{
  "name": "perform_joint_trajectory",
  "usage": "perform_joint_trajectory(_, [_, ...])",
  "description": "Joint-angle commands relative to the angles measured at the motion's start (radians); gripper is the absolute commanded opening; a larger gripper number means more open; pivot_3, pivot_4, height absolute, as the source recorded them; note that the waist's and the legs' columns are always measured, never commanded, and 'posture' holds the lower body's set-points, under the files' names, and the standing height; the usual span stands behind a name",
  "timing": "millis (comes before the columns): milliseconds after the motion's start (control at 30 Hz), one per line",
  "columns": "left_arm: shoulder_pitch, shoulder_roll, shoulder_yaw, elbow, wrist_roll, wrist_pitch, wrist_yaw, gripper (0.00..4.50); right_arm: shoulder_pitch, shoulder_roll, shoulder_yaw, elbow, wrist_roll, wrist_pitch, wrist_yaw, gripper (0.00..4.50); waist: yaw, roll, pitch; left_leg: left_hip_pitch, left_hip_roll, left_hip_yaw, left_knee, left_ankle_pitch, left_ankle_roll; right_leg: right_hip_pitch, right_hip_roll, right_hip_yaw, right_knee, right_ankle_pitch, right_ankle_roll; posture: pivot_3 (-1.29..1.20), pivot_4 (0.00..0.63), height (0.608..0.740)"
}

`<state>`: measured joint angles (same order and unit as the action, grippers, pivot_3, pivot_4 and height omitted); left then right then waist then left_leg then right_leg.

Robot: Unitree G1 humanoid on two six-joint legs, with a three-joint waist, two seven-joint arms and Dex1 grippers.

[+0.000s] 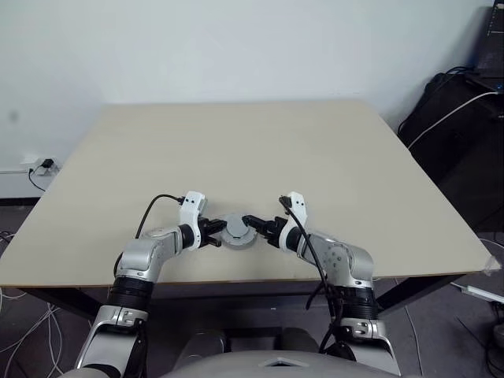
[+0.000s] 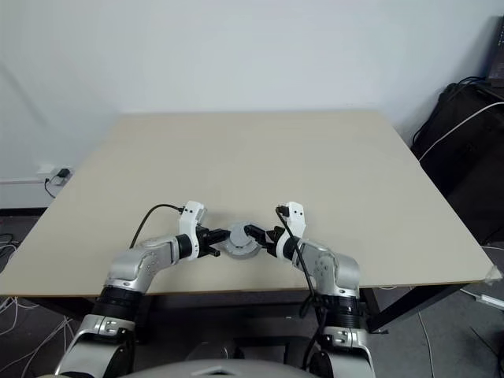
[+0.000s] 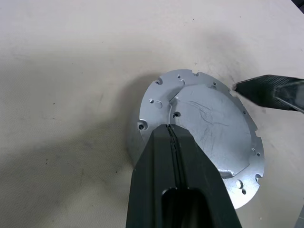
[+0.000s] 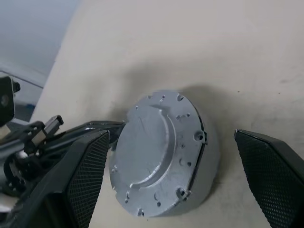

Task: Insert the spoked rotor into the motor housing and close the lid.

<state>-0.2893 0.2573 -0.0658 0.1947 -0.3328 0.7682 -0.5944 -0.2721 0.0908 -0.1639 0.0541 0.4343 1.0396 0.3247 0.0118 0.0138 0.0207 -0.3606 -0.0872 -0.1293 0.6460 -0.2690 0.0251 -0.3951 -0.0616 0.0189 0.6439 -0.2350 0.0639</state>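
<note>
The lid (image 1: 237, 230), a silver-grey round cap with a raised hub and small holes around its rim, lies smooth face up near the table's front edge, topping a grey round body (image 4: 209, 156). My left gripper (image 3: 169, 128) is shut, its joined fingertips resting on the lid's top (image 3: 209, 128) from the left. My right gripper (image 4: 171, 137) is open, with one finger (image 4: 90, 175) on each side of the lid and neither pressing on it. The spoked rotor is hidden.
The beige table (image 1: 260, 150) stretches wide behind the lid, and its front edge (image 1: 236, 279) runs just below the grippers. Black bags and cables (image 1: 461, 118) stand off the right side. A wall socket (image 1: 41, 165) sits at the left.
</note>
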Motion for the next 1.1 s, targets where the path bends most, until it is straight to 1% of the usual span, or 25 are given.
perform_joint_trajectory(33, [0.001,-0.008,-0.016,0.010,0.007,0.004,-0.001,0.00,-0.037,0.032,0.000,0.036,0.037,0.002,-0.009,4.48,0.000,0.000,0.000,0.000,0.000,0.000,0.000,0.000,0.000,0.000,0.000,0.000,0.000,0.000,0.000,0.00,0.000,0.740])
perform_joint_trajectory(233, [0.000,-0.007,-0.016,0.008,0.008,0.003,-0.001,0.00,-0.059,0.030,-0.008,0.099,0.060,0.014,-0.015,4.48,-0.005,0.000,0.000,0.000,0.000,0.000,0.000,0.000,0.000,0.000,0.000,0.000,0.000,0.000,0.000,0.00,0.000,0.740])
perform_joint_trajectory(400, [0.001,-0.006,-0.017,0.003,0.009,0.003,-0.002,0.00,-0.063,0.022,-0.013,0.120,0.100,0.102,-0.003,4.48,-0.011,0.001,0.000,0.000,0.000,0.000,0.000,0.000,0.000,0.000,0.000,0.000,0.000,0.000,0.000,0.00,0.000,0.740])
perform_joint_trajectory(633, [0.005,-0.005,-0.018,0.002,0.014,0.003,-0.002,0.00,-0.076,0.060,-0.130,0.137,0.237,0.204,0.029,4.48,-0.022,0.001,0.000,0.000,0.000,0.000,-0.001,0.001,0.001,-0.001,0.000,0.000,0.000,0.000,0.000,0.00,0.000,0.740])
perform_joint_trajectory(867, [0.012,-0.005,-0.016,-0.005,0.021,0.006,-0.006,0.00,-0.086,0.107,-0.231,0.145,0.313,0.184,0.004,4.48,-0.027,0.002,0.001,-0.001,0.000,0.000,-0.001,0.001,0.001,-0.002,0.000,0.001,0.000,0.000,0.000,0.00,0.000,0.740])
perform_joint_trajectory(1100, [0.015,-0.005,-0.016,-0.005,0.025,0.006,-0.006,0.00,-0.058,0.139,-0.197,0.156,0.301,0.223,-0.056,4.48,-0.024,0.002,0.001,-0.001,-0.001,0.000,-0.001,0.000,0.002,-0.002,-0.001,0.001,0.000,0.000,0.000,0.00,0.000,0.740])
